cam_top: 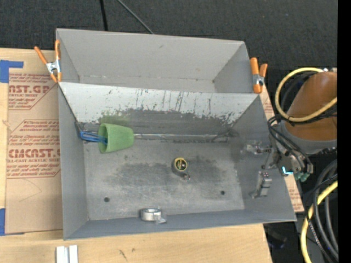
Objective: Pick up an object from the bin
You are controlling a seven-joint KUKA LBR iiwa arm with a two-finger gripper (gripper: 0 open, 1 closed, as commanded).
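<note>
Grey metal bin on a pale wooden tabletop, with dark floor behind. The arm, under its orange cover, stands at the bin's right wall. Its end effector is released, fingers apart with nothing between them, over the right slope. In the bin lie a green cup with a blue handle at rear left, a silver fitting at the front edge, and a small brass ring near the centre, all well apart. Judged stage: approach, nothing yet grasped. The next move calls for travel leftward and descent over one item.
</note>
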